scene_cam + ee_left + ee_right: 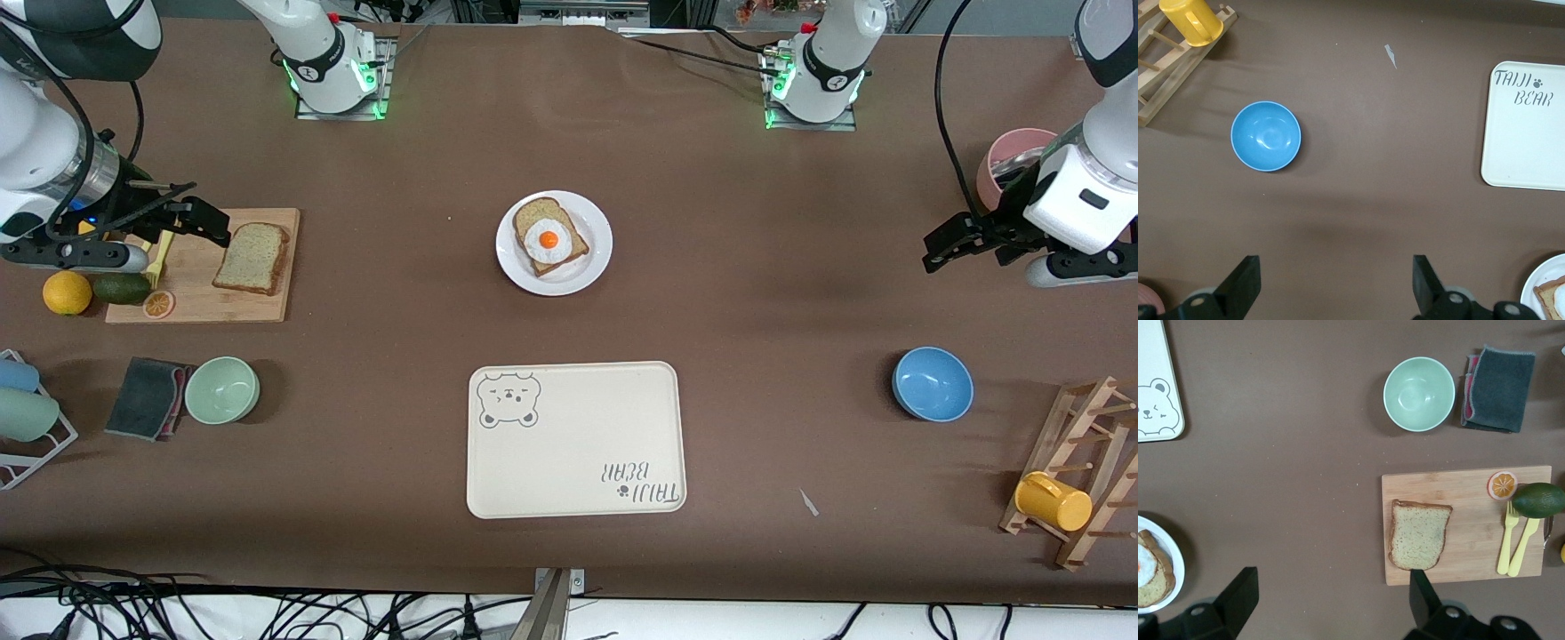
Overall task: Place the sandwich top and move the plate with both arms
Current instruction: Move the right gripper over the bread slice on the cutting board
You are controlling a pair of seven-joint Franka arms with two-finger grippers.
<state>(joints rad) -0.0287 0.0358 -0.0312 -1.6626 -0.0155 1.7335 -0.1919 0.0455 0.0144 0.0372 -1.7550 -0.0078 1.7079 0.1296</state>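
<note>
The sandwich top (253,258), a plain tan bread slice, lies on a wooden cutting board (200,307) at the right arm's end; it also shows in the right wrist view (1419,535). The white plate (589,265) at mid-table holds a bread slice with a fried egg (549,238). My right gripper (203,224) is open and empty over the board's edge beside the slice, as the right wrist view (1331,583) shows. My left gripper (944,244) is open and empty over bare table at the left arm's end, also seen in the left wrist view (1335,267).
A cream bear tray (576,440) lies nearer the camera than the plate. A green bowl (221,389), grey cloth (147,397), orange (67,292) and avocado (122,287) sit near the board. A blue bowl (932,383), mug rack (1067,480) and pink cup (1013,156) are at the left arm's end.
</note>
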